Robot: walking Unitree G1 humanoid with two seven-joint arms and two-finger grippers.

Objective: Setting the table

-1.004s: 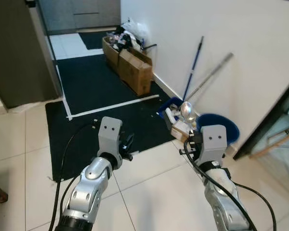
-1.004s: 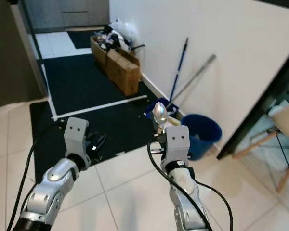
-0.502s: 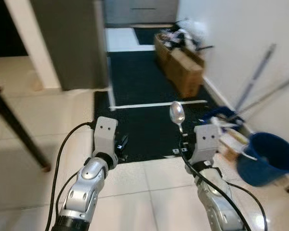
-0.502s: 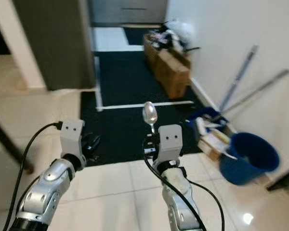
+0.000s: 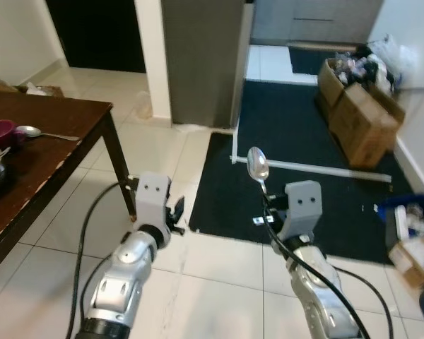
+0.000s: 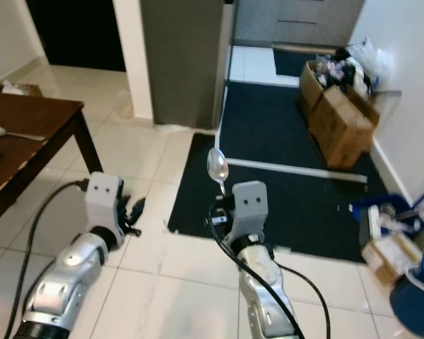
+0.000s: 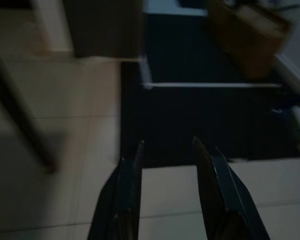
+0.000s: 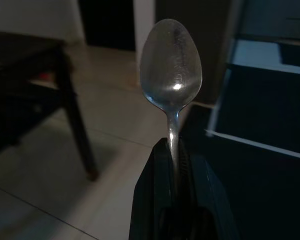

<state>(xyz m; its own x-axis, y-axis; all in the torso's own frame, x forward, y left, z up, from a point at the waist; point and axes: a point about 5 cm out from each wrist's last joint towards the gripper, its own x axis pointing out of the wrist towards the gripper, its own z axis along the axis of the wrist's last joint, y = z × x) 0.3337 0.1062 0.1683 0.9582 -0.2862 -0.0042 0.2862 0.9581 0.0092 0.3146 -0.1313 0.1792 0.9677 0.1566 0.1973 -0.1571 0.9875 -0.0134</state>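
Between rug and table: carrying step, with the right gripper pinching a shiny metal spoon upright by its handle.
Next it must approach the dark wooden table; I judge the corner and leg need care, while the pale tiled floor gives room. Left gripper is spread, holding nothing.

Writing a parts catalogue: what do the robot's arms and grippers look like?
Both arms are silver, jointed metal, with a black cable looping alongside each. Each wrist carries a grey, boxy block with two small dark dots. The left gripper and right gripper have two long black fingers each.
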